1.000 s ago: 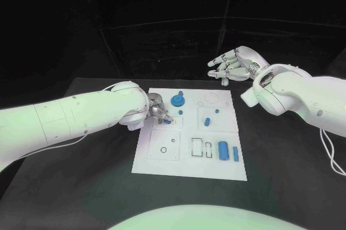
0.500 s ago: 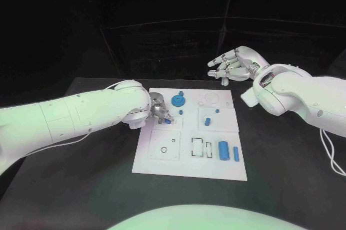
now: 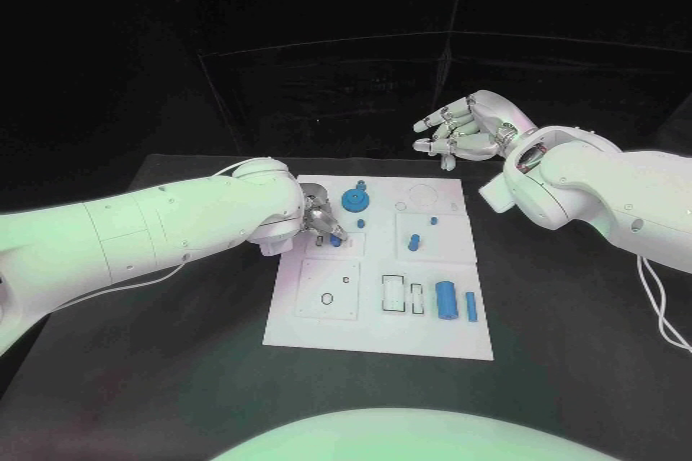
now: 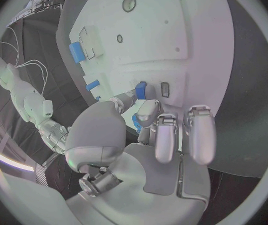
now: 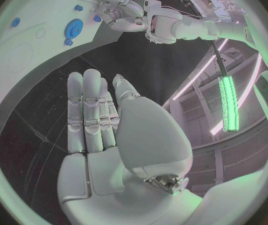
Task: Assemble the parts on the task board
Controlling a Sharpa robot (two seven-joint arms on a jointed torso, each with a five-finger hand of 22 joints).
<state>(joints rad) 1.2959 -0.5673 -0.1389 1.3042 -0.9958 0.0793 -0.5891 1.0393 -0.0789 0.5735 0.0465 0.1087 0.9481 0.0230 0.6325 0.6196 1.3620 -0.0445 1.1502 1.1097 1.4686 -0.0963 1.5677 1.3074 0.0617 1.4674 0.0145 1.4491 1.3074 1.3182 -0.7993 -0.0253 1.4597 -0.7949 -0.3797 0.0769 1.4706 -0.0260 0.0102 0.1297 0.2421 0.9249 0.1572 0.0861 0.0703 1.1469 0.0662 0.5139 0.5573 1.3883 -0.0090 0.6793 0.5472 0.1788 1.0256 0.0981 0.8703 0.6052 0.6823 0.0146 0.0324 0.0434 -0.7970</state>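
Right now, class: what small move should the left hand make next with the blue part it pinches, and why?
Probably open the fingers and leave it where it is. The left hand holds a small blue part at the task board, next to a small recess. The right hand hangs away, empty.

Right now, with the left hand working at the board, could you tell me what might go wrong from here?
1. The left hand pinches a small blue part at its fingertips over the task board; so slight a hold could slip or tilt the part.
2. Its fingers sit close to the blue gear; a sideways move might nudge it.
3. The right hand hovers away, so nothing steadies the board if it shifts.
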